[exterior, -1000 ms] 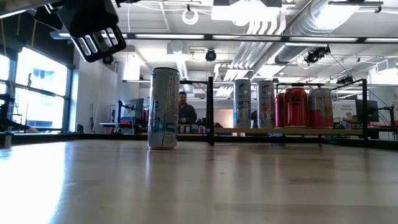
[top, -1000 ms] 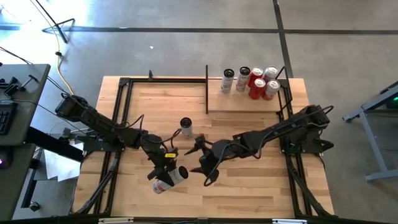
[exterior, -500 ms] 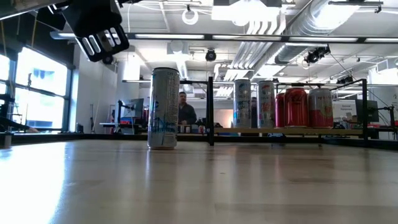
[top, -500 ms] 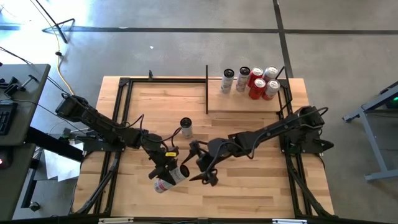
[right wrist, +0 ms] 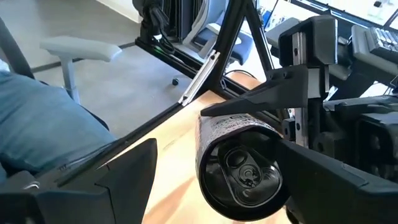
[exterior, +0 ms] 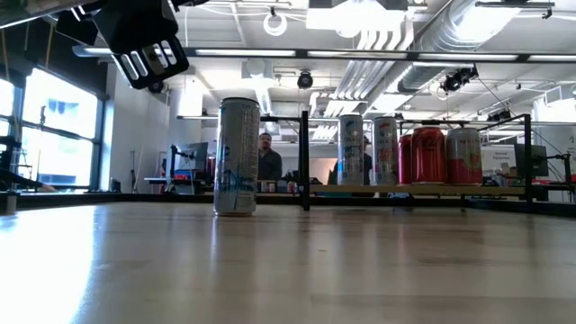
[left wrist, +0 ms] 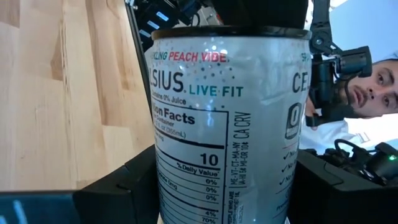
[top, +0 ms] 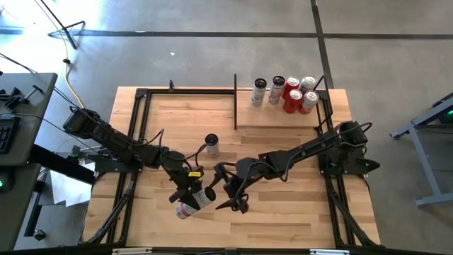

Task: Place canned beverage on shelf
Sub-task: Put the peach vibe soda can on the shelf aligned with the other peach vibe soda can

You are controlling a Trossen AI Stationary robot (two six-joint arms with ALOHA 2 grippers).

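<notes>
Fingers (left wrist: 124,186) of the left gripper (top: 190,202) clamp a silver-white slim aluminium can (left wrist: 227,124); the right gripper (top: 228,197), spread wide, flanks its top.

Bright, even overhead light; close can (left wrist: 224,124) sharp.

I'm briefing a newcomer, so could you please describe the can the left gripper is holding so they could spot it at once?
Look at the near middle of the planked table, where both arms meet. There the left gripper clamps a white can. It alone is held tilted above the table; the other cans stand upright.
</notes>
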